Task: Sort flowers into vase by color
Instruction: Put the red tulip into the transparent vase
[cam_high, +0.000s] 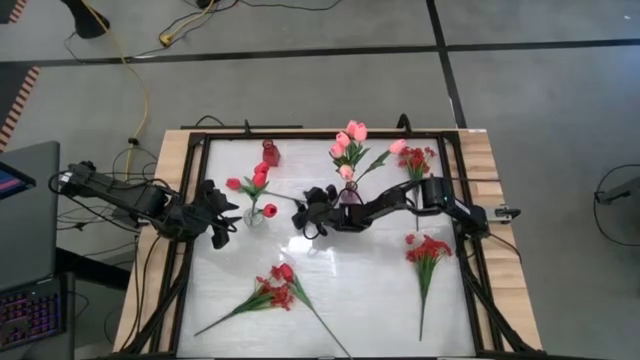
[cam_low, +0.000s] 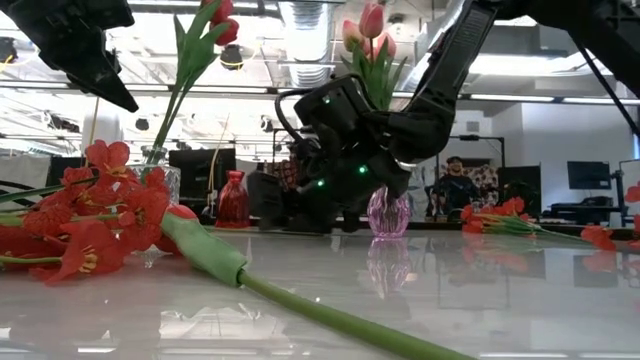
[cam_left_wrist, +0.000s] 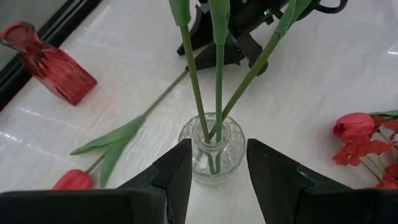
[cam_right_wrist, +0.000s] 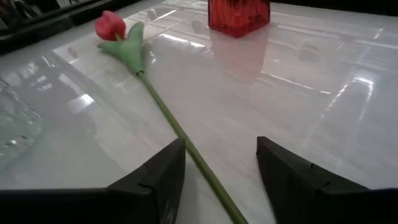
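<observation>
Both my arms are dark, near-black, jointed links with boxy housings. Left gripper (cam_left_wrist: 216, 177): two matte black wedge fingers, broad at the base, tapering to blunt tips. Right gripper (cam_right_wrist: 221, 177): same black wedge pair. Right wrist housing (cam_low: 345, 140) carries small green indicator lights. Black cables run along both arms in the high view.

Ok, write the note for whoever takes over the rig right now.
Left hand: open, fingers above and to the left of the clear vase, which holds three red tulips.
Right hand: open, low over the loose red tulip lying on the table.
Done: pink tulips stand in the purple vase.
Left: red vase empty; red sprays and lie on the table, another by the back edge.
</observation>
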